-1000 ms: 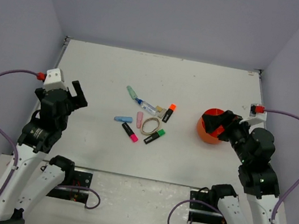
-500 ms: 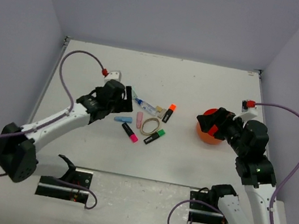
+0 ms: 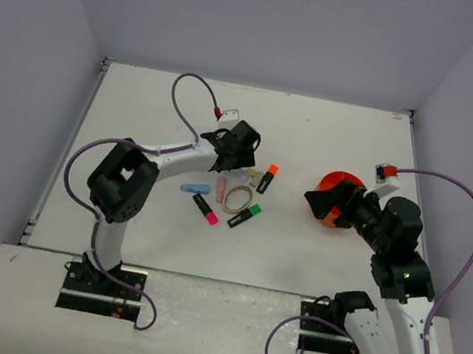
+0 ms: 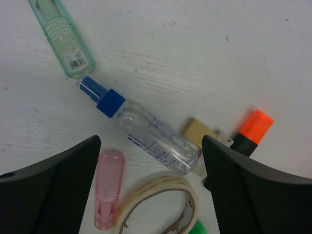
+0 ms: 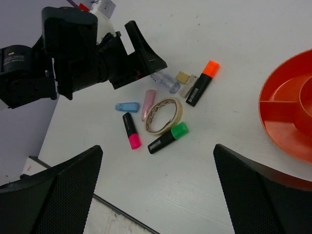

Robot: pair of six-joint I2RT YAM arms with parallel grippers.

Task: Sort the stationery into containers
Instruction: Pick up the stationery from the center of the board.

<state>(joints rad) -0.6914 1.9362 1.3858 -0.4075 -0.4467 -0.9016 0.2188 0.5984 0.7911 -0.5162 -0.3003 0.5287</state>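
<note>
Left gripper (image 4: 148, 144) spread wide over blue-white pen (image 4: 146, 129); descend centred on barrel, clear of tan roll of masking tape.

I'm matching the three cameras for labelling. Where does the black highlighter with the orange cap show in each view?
Top external: black highlighter with the orange cap sits mid-table, at the right end of the stationery cluster.
Left wrist: low on the right.
Right wrist: upper middle.
Shared landmark: the tan roll of masking tape lying close by.
</note>
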